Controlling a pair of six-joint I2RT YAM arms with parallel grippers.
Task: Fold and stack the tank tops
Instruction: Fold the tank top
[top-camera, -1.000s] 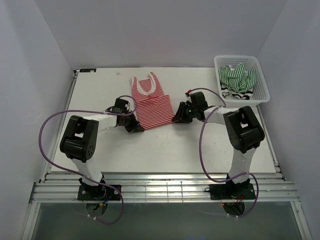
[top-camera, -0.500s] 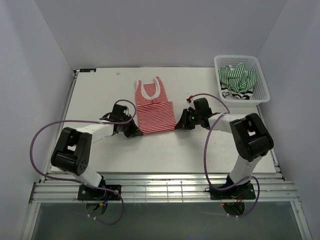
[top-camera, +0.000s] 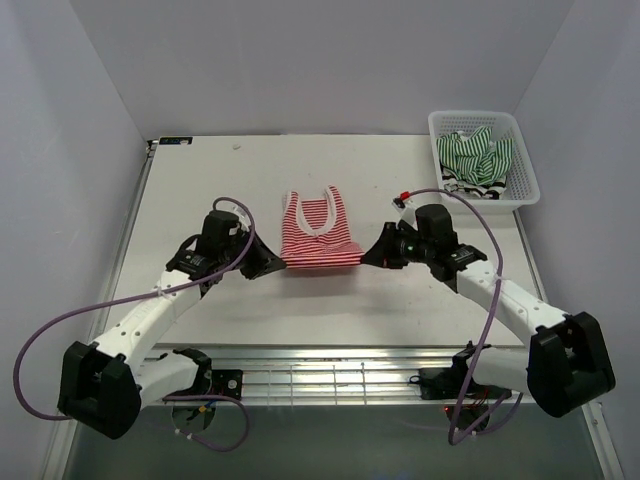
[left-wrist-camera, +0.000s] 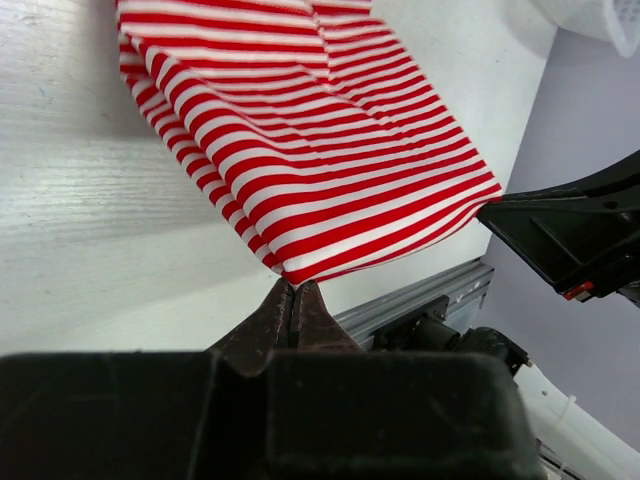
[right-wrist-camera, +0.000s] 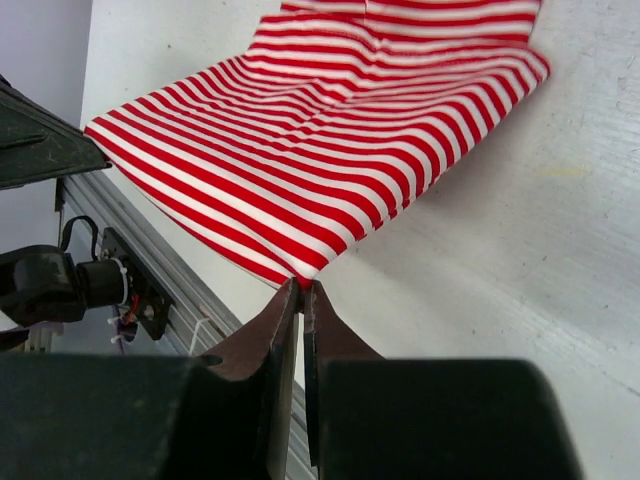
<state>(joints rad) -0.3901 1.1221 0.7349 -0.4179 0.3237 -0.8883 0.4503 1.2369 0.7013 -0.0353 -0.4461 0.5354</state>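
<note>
The red-and-white tank top (top-camera: 320, 233) hangs stretched between my two grippers over the middle of the table, its straps trailing toward the far side. My left gripper (top-camera: 277, 263) is shut on its lower left corner (left-wrist-camera: 290, 275). My right gripper (top-camera: 368, 256) is shut on the lower right corner (right-wrist-camera: 305, 272). The hem runs taut between them. A green-and-white tank top (top-camera: 478, 152) lies bunched in the white basket (top-camera: 527, 185) at the back right, with black-and-white striped cloth (top-camera: 470, 188) under it.
The white table (top-camera: 200, 180) ends at a ribbed metal rail (top-camera: 330, 380) at the near edge. White walls close in left, right and behind. Purple cables (top-camera: 60, 320) loop off both arms.
Both arms have pulled toward the near edge, dragging the red-and-white tank top with them and lifting its hem. The right gripper has shut on its corner.
</note>
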